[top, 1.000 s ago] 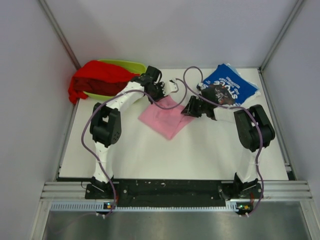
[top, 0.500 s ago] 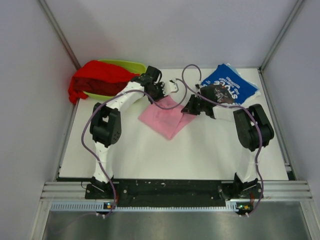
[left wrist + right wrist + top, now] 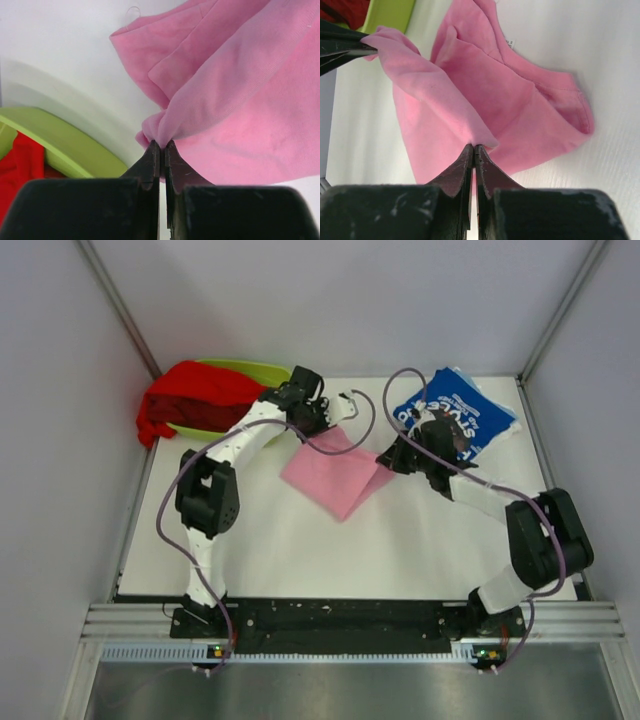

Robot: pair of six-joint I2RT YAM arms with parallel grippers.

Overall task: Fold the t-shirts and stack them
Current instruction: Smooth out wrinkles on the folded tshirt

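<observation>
White panels wall off a white surface, and near its middle, somewhat toward the far edge, lies the plain light pink cotton t-shirt (image 3: 335,478), already gathered into a smaller, roughly square shape with several layers showing. Its far edge is raised off the surface at two places. The left claw (image 3: 160,148) has its fingers pressed together on a bunched pink corner, with cloth draping away from the tips. The right claw (image 3: 473,148) likewise pinches a fold of the same shirt, so the cloth between the two hangs as a loose ridge while the near part rests flat.

By my reading, the step in hand is a fold of the pink shirt, with both pinches set and the edge lifted. The next move calls for both arms to travel together at an even height, carrying the raised edge over the resting part, laying it down squarely and only then letting go. Uneven travel would likely skew the fold or drag the lower layers.

Toward the far right corner sits the royal blue t-shirt with white lettering (image 3: 480,405), folded and just behind the right arm. At the far left corner a crumpled plain red t-shirt (image 3: 195,392) spills out of a lime-green plastic tray (image 3: 258,369), not yet folded.
</observation>
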